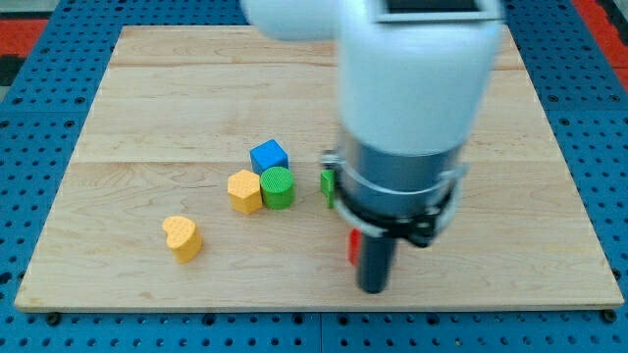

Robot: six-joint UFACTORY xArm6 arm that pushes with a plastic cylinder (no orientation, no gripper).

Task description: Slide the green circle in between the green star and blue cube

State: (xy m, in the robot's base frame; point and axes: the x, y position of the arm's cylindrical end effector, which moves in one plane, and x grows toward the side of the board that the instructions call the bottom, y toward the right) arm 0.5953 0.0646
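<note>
The green circle [279,186] is a short green cylinder near the board's middle. It touches the yellow hexagon [244,191] on its left and sits just below the blue cube [269,157]. A green block [327,186], likely the green star, shows only as a sliver to the right, mostly hidden behind the arm. My tip [374,290] is on the board at the lower right of these blocks, well apart from the green circle. A red block [353,248] peeks out at the rod's left side.
A yellow heart [183,237] lies at the lower left of the wooden board [147,98]. The arm's large white and grey body [412,108] hides the board's centre right. A blue pegboard surrounds the board.
</note>
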